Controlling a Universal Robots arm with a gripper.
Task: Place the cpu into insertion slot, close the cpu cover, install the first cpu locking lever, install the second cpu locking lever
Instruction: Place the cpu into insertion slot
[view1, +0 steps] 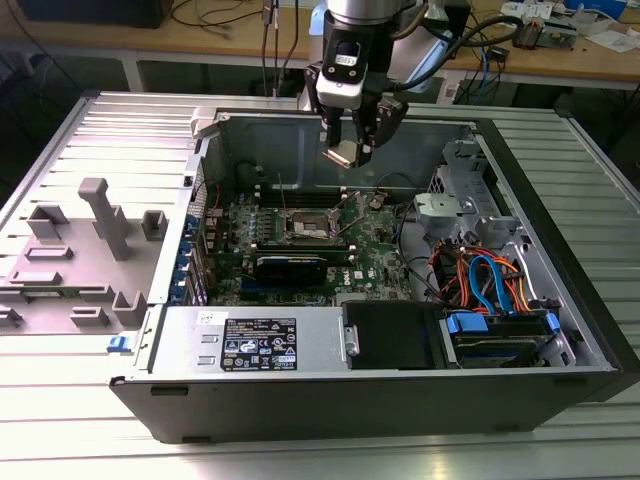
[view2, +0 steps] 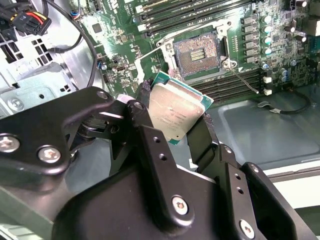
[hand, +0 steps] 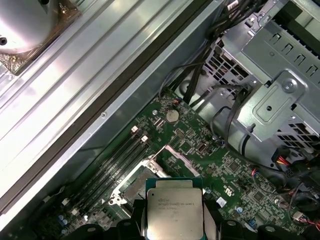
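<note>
1. The pincer (view1: 348, 148) is clamping the cpu (view2: 175, 111) by two opposite edges.
2. The cpu is hanging tilted above the motherboard (view1: 375, 255), well apart from the open slot (view2: 196, 52).
3. Small print is showing on the cpu's metal top, and a black-and-white label (view1: 258, 345) is sitting inside the case (view1: 400, 400).

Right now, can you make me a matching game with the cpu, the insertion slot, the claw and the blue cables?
1 cpu
2 insertion slot
3 claw
4 blue cables

A empty, on the green board
B shut on the cpu
C gripped above the board
D inside the case, exterior view's right

Pairs: 1-C, 2-A, 3-B, 4-D
</note>
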